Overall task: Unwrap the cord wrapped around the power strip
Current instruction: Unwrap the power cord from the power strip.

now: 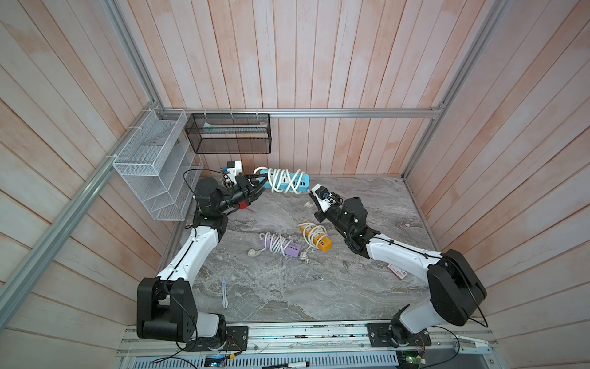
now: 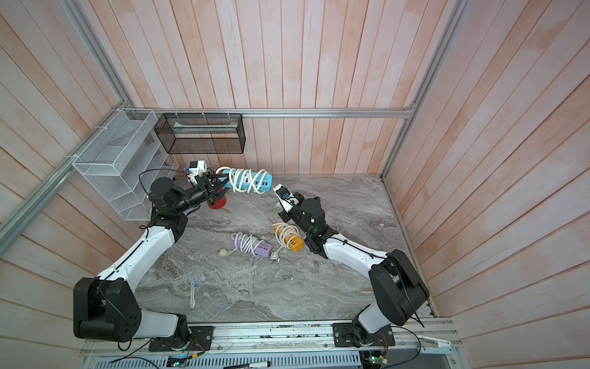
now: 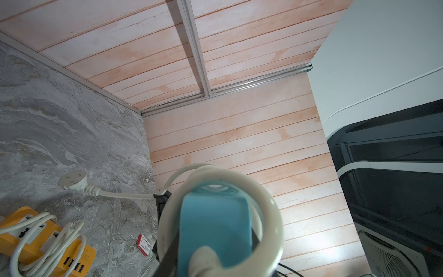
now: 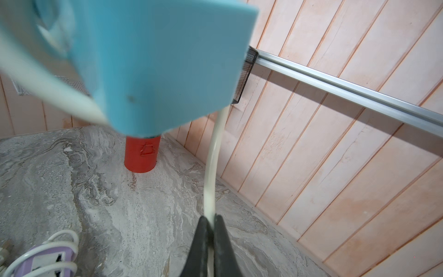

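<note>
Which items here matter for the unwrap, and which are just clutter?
In play: blue power strip, its white cord, left gripper holding the strip, right gripper shut on the cord.

Lying about: purple power strip, yellow power strip, red cylinder, small red box, white mesh rack, black mesh basket.

A blue power strip (image 3: pixel 215 230) is filling the six o'clock part, very close up. A thick white cord (image 3: pixel 230 178) is looping round it. One bit is running off toward nine o'clock to a round white plug (image 3: pixel 72 180) over the grey table (image 3: pixel 48 120). At eight o'clock, a yellow power strip (image 3: pixel 84 251) is lying with its own cord wound round it. A little red box (image 3: pixel 143 244) is lying between the two strips. A pink wooden wall (image 3: pixel 239 134) is showing at twelve o'clock.
</note>
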Robot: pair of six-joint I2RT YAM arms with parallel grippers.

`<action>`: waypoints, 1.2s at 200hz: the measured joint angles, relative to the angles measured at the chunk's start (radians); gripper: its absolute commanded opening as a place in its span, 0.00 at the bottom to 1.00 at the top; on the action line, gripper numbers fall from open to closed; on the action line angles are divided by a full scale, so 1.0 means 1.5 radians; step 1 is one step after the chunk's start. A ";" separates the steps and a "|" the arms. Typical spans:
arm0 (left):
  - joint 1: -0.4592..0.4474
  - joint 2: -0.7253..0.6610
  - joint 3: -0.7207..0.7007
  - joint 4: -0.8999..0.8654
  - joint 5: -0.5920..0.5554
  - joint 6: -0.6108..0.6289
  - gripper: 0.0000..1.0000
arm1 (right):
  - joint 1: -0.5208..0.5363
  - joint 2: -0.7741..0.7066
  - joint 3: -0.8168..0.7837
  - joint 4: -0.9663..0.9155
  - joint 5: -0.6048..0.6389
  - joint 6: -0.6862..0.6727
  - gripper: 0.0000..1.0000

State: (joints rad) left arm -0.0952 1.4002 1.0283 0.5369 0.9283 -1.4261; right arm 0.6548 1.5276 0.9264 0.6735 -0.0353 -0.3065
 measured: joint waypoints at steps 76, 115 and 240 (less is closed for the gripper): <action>-0.010 -0.006 -0.063 0.018 -0.013 -0.010 0.00 | -0.018 -0.003 0.066 -0.036 0.008 -0.001 0.00; -0.010 -0.006 -0.074 0.031 -0.015 -0.011 0.00 | -0.011 -0.054 0.065 -0.066 0.005 -0.009 0.00; 0.012 0.039 -0.069 0.056 -0.027 -0.010 0.00 | 0.123 -0.253 -0.012 -0.206 0.011 -0.023 0.00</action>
State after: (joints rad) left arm -0.0765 1.4590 0.9249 0.6205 0.8883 -1.4414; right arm 0.8387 1.1477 0.9085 0.3641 -0.0189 -0.3405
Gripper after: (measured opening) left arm 0.316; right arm 0.042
